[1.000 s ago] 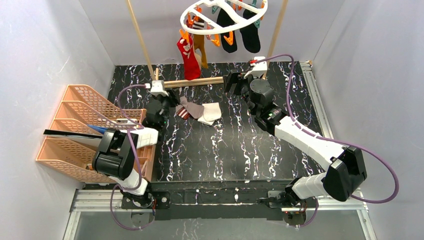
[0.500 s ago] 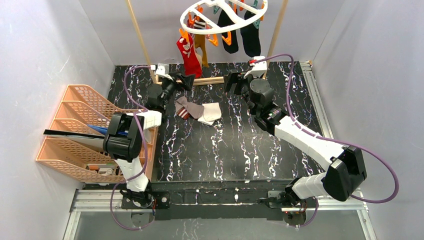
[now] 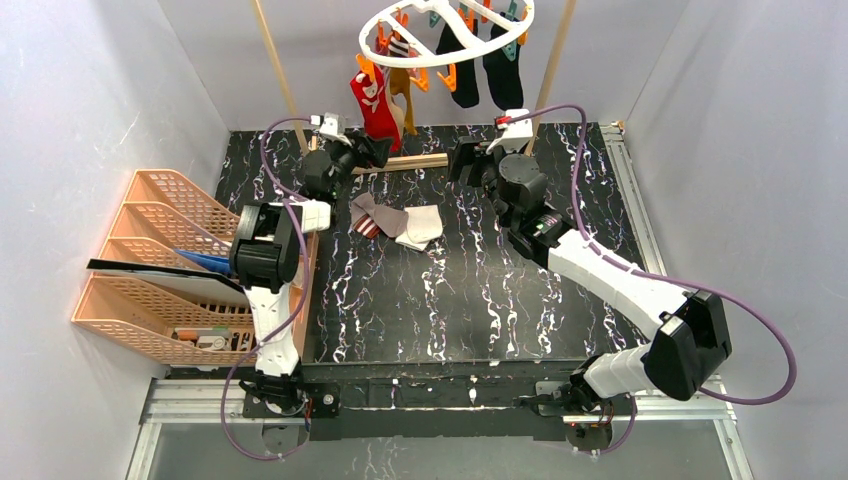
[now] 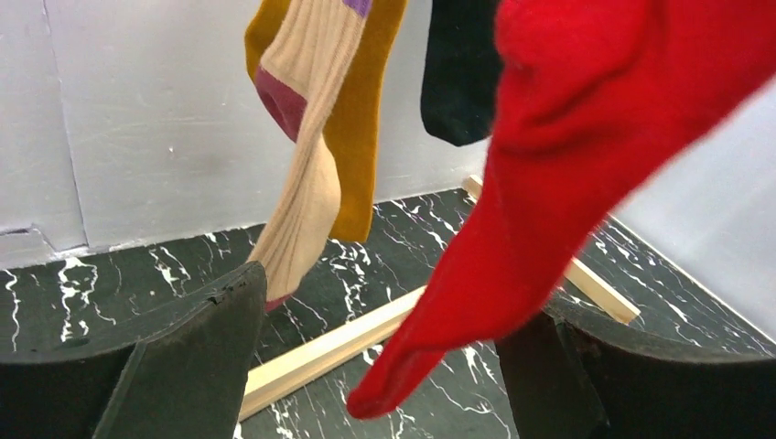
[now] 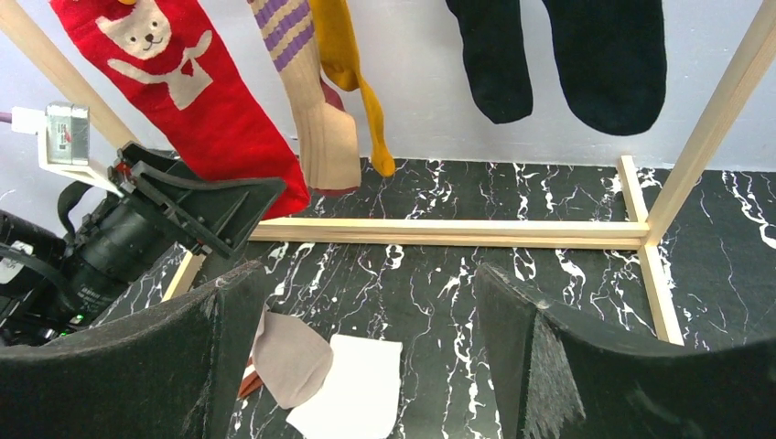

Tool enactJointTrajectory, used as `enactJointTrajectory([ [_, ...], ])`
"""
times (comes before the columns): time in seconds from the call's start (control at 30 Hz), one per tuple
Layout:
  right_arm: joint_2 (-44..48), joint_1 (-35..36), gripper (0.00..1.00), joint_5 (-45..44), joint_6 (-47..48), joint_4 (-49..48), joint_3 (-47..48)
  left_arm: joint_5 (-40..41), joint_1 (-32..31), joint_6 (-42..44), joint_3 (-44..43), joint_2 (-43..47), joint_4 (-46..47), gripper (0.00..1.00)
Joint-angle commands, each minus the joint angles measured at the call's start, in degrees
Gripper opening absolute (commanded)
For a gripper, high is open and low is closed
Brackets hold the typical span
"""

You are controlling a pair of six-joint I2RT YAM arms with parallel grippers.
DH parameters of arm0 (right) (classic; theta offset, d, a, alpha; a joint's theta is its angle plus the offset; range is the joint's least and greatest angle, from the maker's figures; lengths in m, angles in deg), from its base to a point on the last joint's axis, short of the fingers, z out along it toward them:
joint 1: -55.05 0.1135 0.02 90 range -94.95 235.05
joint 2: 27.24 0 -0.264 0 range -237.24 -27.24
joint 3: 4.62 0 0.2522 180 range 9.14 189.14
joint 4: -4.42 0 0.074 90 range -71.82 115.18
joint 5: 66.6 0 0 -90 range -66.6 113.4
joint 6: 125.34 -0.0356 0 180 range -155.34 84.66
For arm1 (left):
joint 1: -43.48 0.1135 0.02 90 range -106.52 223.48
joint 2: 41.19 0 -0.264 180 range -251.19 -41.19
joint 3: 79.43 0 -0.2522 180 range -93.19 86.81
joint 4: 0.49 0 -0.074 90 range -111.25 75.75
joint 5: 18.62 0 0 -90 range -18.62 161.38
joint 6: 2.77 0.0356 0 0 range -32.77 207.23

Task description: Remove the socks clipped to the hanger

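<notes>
The white ring hanger [image 3: 450, 30] hangs at the top with orange and teal pins. Clipped to it are a red sock [image 3: 375, 100], a mustard sock [image 3: 403, 92] and two black socks [image 3: 480, 70]. My left gripper [image 3: 372, 153] is open, its jaws either side of the red sock's [image 4: 549, 183] toe without touching it. A beige sock [image 4: 307, 183] and the mustard sock [image 4: 361, 119] hang just behind. My right gripper [image 3: 465, 160] is open and empty before the rack. A pile of loose socks [image 3: 400, 222] lies on the table.
The wooden rack's bottom bar [image 3: 410, 162] lies on the table under the hanging socks, with slanted posts [image 3: 285, 80] rising at both sides. Orange mesh trays [image 3: 150, 260] stand along the left edge. Grey walls close in all round.
My left gripper has moved across to the red sock's toe, and its jaws have opened wide. The right arm has barely moved.
</notes>
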Motion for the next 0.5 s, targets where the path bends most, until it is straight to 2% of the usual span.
enactJointTrajectory([
  [0.0,-0.7,-0.2,0.92,-0.5,0.8,-1.5,3.4,-1.5,0.9,0.7,-5.1,-0.1,1.5,0.85],
  [0.1,-1.3,-0.2,0.92,-0.3,0.8,-1.5,3.7,-2.7,0.9,0.0,-6.8,-0.9,1.5,0.84],
  [0.2,-1.8,-0.2,0.92,-0.3,1.0,-1.4,3.9,-5.0,0.9,-1.1,-8.3,-1.1,1.6,0.73],
  [0.33,-2.5,-0.3,0.92,0.0,1.0,-1.7,4.0,-7.5,0.9,-3.6,-8.9,-0.2,1.8,0.34],
  [0.37,-2.6,-0.3,0.92,0.2,1.0,-1.7,4.1,-7.5,0.9,-4.2,-8.6,0.5,1.8,0.14],
  [0.4,-2.7,-0.2,0.92,0.4,1.0,-1.7,4.2,-7.2,0.9,-4.4,-7.9,1.1,1.8,0.02],
  [0.47,-2.9,-0.3,0.92,0.7,0.9,-1.7,4.6,-6.0,0.9,-3.9,-5.3,3.5,1.8,0.0],
])
